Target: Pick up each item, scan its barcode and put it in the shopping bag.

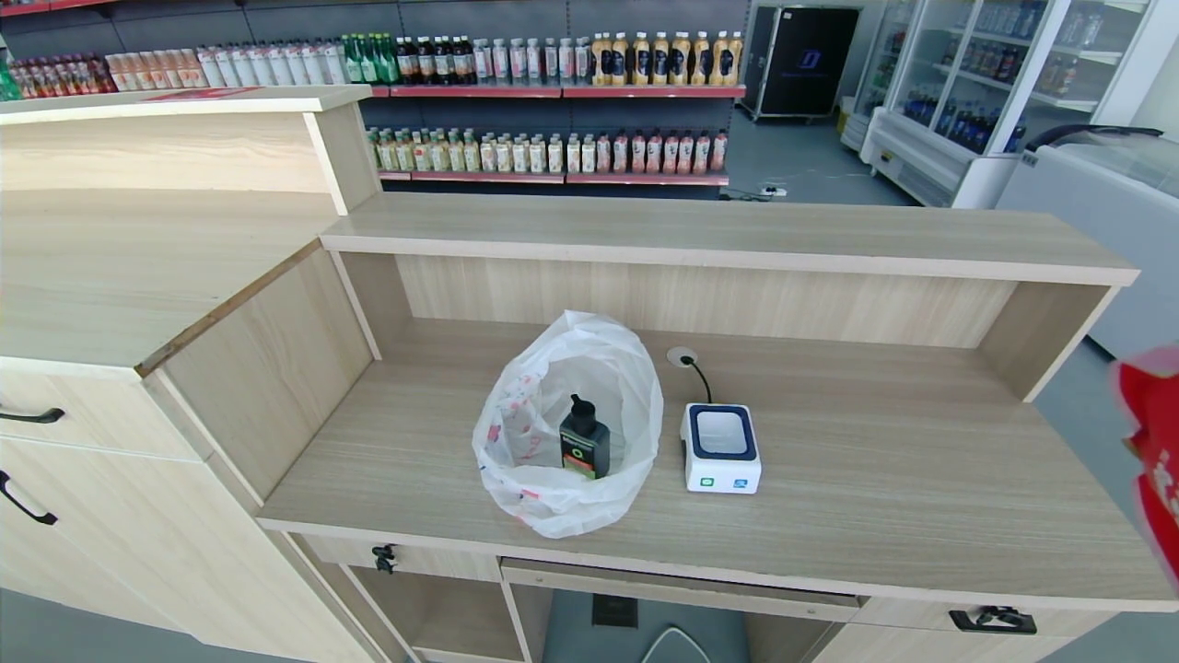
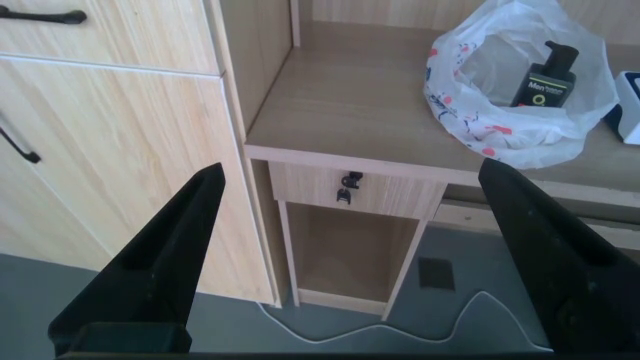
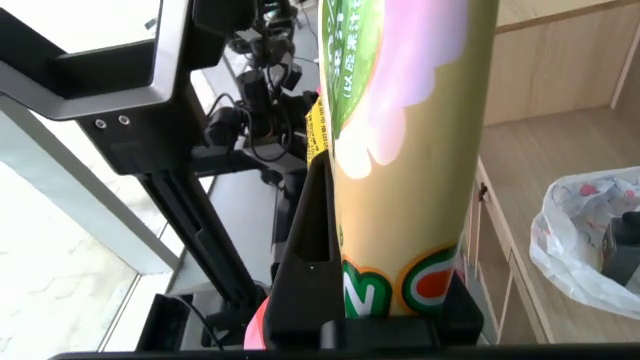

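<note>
Checkout counter, seen from my head and both wrists.

(a) My right claw point(image 3: 385, 310) pinches a soft packet point(image 3: 410, 150), tan with green and pink print, between two black fingers point(image 3: 305, 250). The packet stands upright in the grip and is held off to the right of the counter point(image 1: 875, 479). A blurred red shape point(image 1: 1151, 460) sits at the right edge of the head view; I cannot tell what it is.

(b) My left claw point(image 2: 352, 170) has its two dark fingers point(image 2: 150, 280) spread wide, with nothing between them. It hangs in front of the counter's left end, higher than the worktop and facing a small drawer point(image 2: 350, 188) with a key in its lock.

(c) The shopping bag point(image 1: 516, 433), white plastic with red markings, sits open-mouthed on the worktop, left of centre. A black bottle point(image 1: 584, 442) with a pump top stands upright inside it.

(d) The scanner point(image 1: 721, 448), a white box with a blue-rimmed window facing up, stands just beside the bag on its right, close to it; I cannot tell whether they touch. Its black cable point(image 1: 702, 378) runs back to a round hole in the worktop.

(e) A raised ledge runs along the back of the counter. Beyond it are store shelves point(image 1: 553, 152) lined with drink bottles, and glass-door coolers point(image 1: 967, 92) stand to the right.
</note>
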Controlling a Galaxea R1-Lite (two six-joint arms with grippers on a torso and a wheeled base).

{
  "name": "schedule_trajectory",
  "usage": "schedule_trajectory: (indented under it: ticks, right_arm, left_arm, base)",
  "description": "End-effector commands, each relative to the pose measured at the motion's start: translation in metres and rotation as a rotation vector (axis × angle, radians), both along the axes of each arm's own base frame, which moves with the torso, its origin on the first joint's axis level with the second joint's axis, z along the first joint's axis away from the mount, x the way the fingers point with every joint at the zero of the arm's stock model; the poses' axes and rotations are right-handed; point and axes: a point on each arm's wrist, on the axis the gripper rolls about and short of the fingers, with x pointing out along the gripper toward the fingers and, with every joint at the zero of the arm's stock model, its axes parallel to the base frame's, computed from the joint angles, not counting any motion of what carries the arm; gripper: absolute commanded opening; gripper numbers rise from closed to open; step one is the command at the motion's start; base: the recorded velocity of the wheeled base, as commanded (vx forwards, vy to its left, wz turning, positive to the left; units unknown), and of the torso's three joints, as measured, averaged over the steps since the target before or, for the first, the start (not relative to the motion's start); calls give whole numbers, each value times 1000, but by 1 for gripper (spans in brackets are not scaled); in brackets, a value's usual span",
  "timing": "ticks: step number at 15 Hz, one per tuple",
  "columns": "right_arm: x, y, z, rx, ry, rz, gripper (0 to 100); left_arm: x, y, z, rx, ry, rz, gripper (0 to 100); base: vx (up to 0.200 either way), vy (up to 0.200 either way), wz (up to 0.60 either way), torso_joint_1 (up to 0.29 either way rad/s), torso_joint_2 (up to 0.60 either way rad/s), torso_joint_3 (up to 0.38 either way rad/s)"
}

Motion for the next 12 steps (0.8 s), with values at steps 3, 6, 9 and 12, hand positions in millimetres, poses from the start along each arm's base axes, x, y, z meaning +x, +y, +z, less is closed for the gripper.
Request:
schedule_trajectory:
  ticks: [3, 6, 9, 12]
  right_arm:
    - [-5, -1, 1, 1, -12, -8, 0]
    - [-7, -1, 1, 1, -18, -10, 0]
    - [-9, -2, -2, 1, -18, -8, 0]
    - [-11, -4, -1, 0, -34, -34, 0]
  left_arm:
    - [0, 0, 0, -1, 0, 1, 100]
    - [0, 0, 0, -1, 0, 1, 100]
    - [0, 0, 0, -1, 0, 1, 100]
    - [0, 0, 0, -1, 0, 1, 100]
  base:
    - [0, 0, 0, 0, 0, 0]
    - [0, 0, 0, 0, 0, 0]
    - [0, 0, 0, 0, 0, 0]
    - [0, 0, 0, 0, 0, 0]
